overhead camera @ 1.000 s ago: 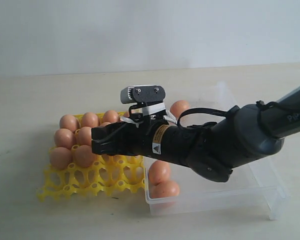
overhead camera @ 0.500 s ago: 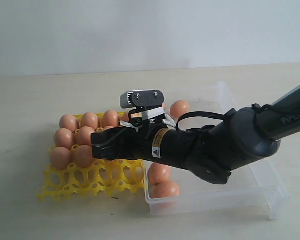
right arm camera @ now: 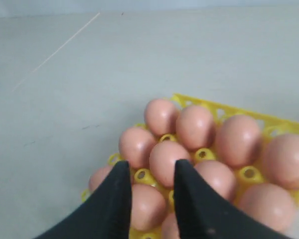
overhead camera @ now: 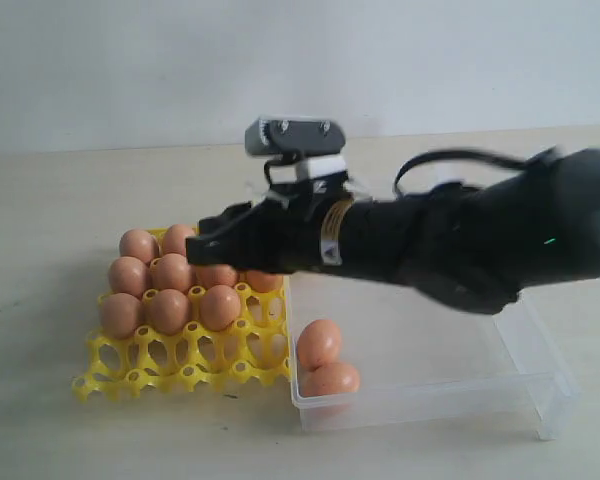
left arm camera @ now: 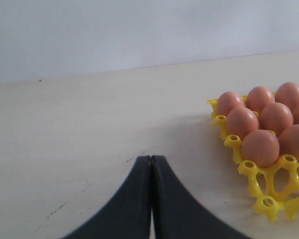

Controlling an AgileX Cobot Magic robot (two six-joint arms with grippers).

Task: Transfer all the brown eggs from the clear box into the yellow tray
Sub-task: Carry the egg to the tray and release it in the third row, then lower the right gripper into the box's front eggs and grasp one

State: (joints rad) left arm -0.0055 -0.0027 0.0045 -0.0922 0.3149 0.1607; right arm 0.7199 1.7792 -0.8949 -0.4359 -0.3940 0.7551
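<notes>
Stock: two brown eggs (overhead camera: 319, 342) visible in near-left corner of clear box (overhead camera: 430, 405), lower centre of frame, touching; box interior beyond partly hidden by arm. Yellow tray (overhead camera: 180, 362), lower left on table (overhead camera: 60, 200): nearest cup row bare, rows behind mostly filled. Right gripper (overhead camera: 202, 246) over filled rows, jaws parted, nothing between. Left gripper (left arm camera: 151, 199) off tray, jaws clenched, empty. Risk: low swing back to box clips seated eggs, cracks shell.

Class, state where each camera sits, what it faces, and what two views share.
Exterior view: off the arms, facing the table; yellow tray, clear box, right arm.
Left wrist view: low over the table, toward the tray; shut left gripper.
Right wrist view: above the brown eggs; open right gripper.
All share tray and eggs.
</notes>
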